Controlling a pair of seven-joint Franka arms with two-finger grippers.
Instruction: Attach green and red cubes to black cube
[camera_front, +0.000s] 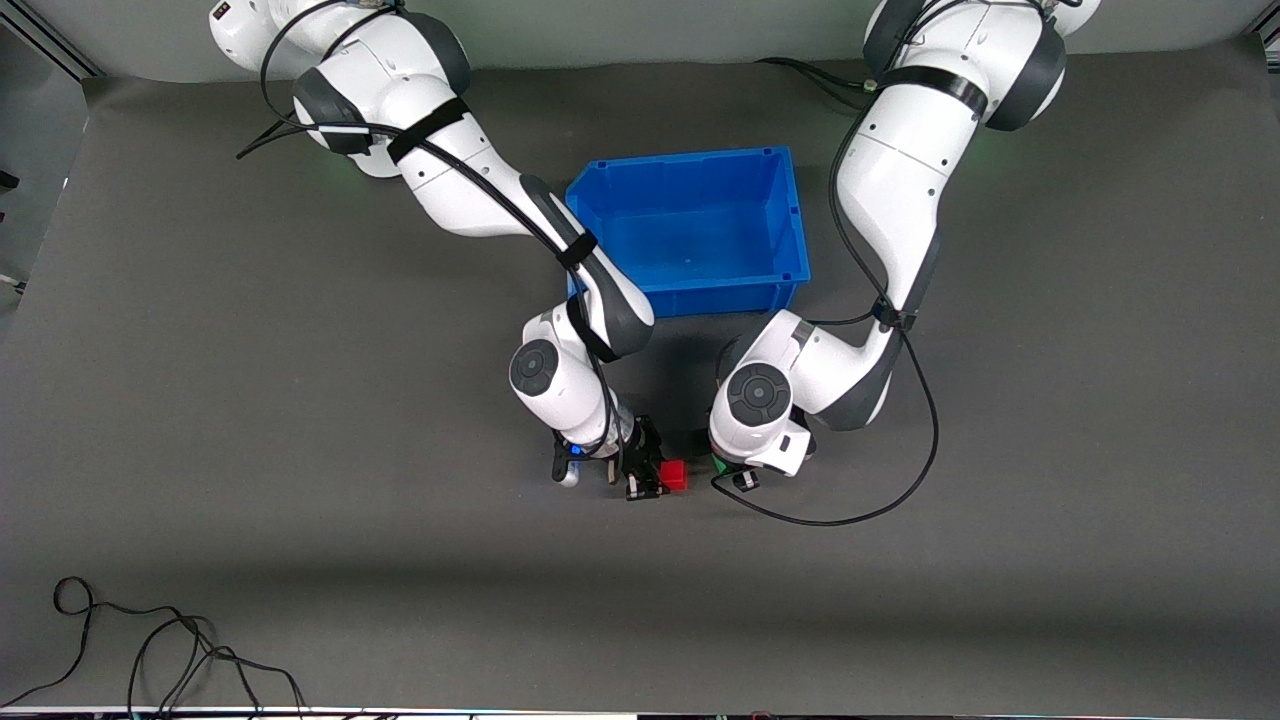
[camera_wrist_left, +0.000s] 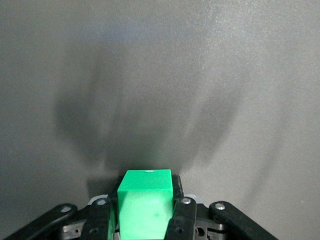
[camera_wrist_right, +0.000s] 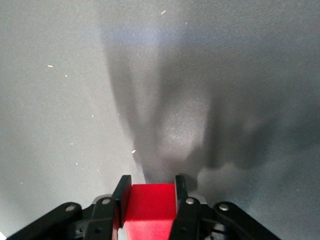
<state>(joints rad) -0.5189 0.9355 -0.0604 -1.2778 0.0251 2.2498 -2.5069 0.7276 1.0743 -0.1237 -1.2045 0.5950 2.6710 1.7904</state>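
Grey matting covers the whole desk (camera_front: 250, 400), with a blue bin (camera_front: 700, 290) sitting toward the edge where the two robot bases stand, roughly midway along it. Both arms reach past the bin toward the middle of the desk and meet there, close together.

Seen from its own wrist, the right gripper (camera_wrist_right: 150, 197) is pinching the red cube (camera_wrist_right: 149, 207) between its two fingers. The left gripper (camera_wrist_left: 146, 200) likewise is clamped on the green cube (camera_wrist_left: 145, 202). From the high camera, the red cube (camera_front: 674, 475) shows just beside the right gripper (camera_front: 645, 470), while only a sliver of green (camera_front: 717, 464) peeks out under the left arm's wrist.

The black cube is hard to make out. A dark patch on the mat between the two held cubes may be it, but it blends with the mat and the shadows, so I cannot say for certain. Neither wrist view shows it; each shows only bare mat and shadows ahead of the fingers.

I judge the main risk to be misalignment: with the target so hard to see, a coloured cube could meet it off-centre and push it aside rather than attach. The two wrists are also very near each other, so they could collide. A cube might also twist in its grip when pressed.
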